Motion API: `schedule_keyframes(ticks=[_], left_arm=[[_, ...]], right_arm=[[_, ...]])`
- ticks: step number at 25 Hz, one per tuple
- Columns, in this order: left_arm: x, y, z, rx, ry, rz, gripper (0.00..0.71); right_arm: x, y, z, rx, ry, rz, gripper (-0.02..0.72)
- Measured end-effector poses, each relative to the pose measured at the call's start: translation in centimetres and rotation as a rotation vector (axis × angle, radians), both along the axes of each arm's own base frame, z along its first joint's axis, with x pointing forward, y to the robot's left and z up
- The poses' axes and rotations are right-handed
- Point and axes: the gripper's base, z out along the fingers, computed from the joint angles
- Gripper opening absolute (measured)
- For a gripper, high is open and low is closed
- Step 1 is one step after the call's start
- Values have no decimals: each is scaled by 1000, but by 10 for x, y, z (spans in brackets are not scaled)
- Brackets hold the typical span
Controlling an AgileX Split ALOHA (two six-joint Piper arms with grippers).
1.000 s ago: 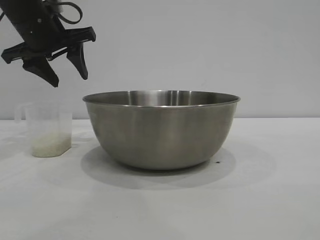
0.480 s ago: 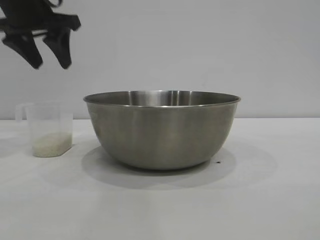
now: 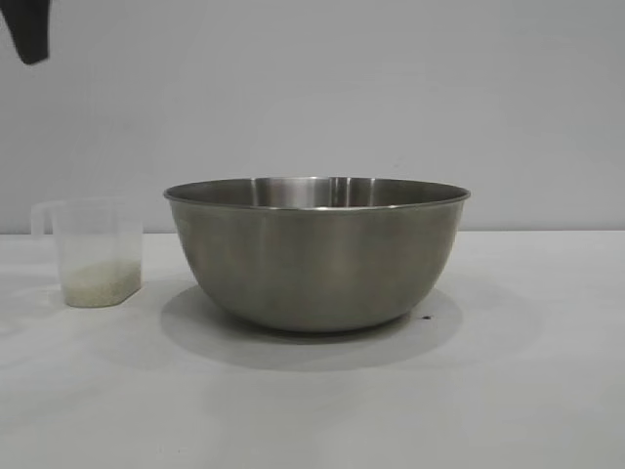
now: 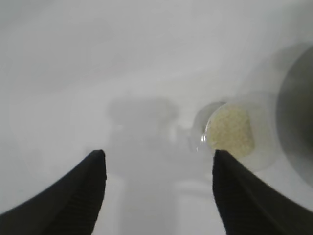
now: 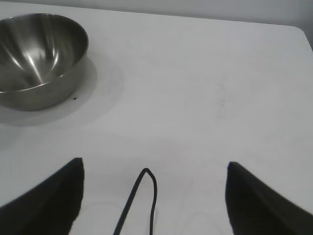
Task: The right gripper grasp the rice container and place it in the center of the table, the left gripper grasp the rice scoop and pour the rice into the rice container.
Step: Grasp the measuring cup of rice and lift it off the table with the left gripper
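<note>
The rice container (image 3: 315, 254), a big steel bowl, stands on the white table (image 3: 527, 391) at its middle, and I cannot see into it from the front. Left of it stands the rice scoop (image 3: 93, 252), a clear cup with rice (image 3: 98, 285) at its bottom. The left gripper (image 4: 159, 155) hangs open and empty high above the table, with the scoop (image 4: 203, 122) and its rice (image 4: 231, 129) below it and off to one side. Only one of its fingers (image 3: 29, 34) shows in the exterior view's top left corner. The right gripper (image 5: 154, 164) is open and empty, well away from the bowl (image 5: 34, 54), whose inside shows bare steel.
A thin black cable (image 5: 146, 196) loops between the right gripper's fingers. The table's far edge and rounded corner (image 5: 301, 29) show in the right wrist view. A small dark speck (image 3: 426, 316) lies by the bowl's base.
The left gripper has risen and moved left, almost out of the exterior view. Bowl and scoop have not moved.
</note>
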Motion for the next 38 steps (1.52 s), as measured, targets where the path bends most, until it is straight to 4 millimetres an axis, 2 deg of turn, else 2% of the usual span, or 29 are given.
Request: schedule_keyframes(ticks=[3,6,12,21,26,33,38], left_arm=[[-15,4,4,10,31,10,458],[-33,7,-2,5,56,12,458],[-66,8,-32,-75,18,8,458],[-92,8,-93,-222,-182,41,458],[-107,12,-119,-249,-291,53,458],[-140,21,-149,-307,-476,89,458],[-162,28,-153,-356,-674,89,458]], right_arm=[[0,0,0,0,0,0,543],[0,0,0,0,0,0,543],[0,0,0,0,0,0,543],[0,0,0,0,0,0,543],[0,0,0,0,0,0,543],[0,0,0,0,0,0,543],[0,0,0,0,0,0,543]])
